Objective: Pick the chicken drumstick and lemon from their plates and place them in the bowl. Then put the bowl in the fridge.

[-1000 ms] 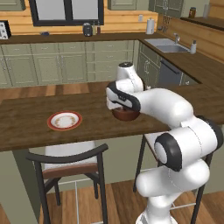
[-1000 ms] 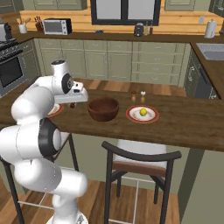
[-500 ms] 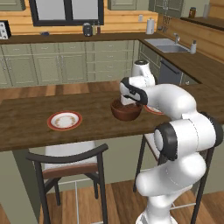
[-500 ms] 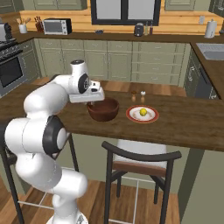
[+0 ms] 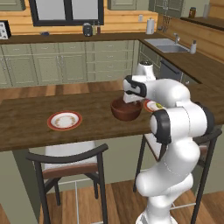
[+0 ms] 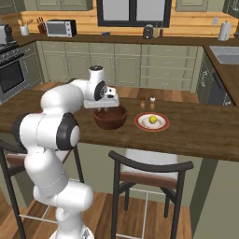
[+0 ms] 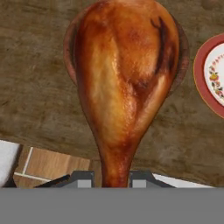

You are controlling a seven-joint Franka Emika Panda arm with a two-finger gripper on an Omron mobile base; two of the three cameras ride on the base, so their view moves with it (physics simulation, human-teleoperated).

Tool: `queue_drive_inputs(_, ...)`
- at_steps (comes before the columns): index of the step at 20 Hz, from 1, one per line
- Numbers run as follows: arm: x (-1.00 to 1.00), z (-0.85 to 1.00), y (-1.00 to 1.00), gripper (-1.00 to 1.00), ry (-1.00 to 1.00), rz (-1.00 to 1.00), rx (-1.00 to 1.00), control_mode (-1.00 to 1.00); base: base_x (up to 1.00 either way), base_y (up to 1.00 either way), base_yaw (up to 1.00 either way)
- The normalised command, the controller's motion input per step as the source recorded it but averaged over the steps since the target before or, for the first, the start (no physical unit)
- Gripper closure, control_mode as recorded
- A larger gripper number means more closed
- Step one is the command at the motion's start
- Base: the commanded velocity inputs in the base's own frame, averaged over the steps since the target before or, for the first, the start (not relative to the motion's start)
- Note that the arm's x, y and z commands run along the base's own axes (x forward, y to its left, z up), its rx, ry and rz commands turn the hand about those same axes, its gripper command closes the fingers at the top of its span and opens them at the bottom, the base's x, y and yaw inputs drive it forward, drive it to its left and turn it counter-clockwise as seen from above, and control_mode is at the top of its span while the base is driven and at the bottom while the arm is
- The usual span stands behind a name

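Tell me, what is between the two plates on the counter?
In the left base view, the bowl stands between the empty plate and the other plate, with the gripper over it.

Glossy roast, matt wood
The chicken drumstick (image 7: 124, 83) gleams, browned and slick; the bowl (image 6: 110, 118) looks smooth dark wood; the table (image 7: 35, 92) shows matt grain.

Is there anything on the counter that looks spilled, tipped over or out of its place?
Nothing stands out. The bowl stands upright on the counter, the lemon lies on its plate, and the other plate lies flat. The gripper holds the drumstick by its narrow end above the bowl.
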Motion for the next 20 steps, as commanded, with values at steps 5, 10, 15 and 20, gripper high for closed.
queue_drive_inputs(5,0.58,-0.29,0.00,1.00,0.00,0.01,0.01,-1.00,0.00,0.00,0.00)
queue_drive_inputs(10,0.56,-0.27,0.00,1.00,0.00,0.01,0.00,-1.00,0.00,0.00,0.00)
queue_drive_inputs(15,0.47,-0.27,0.00,1.00,0.00,0.00,0.00,-1.00,0.00,0.00,0.00)
queue_drive_inputs(20,-0.03,-0.31,0.00,1.00,0.00,0.00,0.00,-1.00,0.00,0.00,0.00)
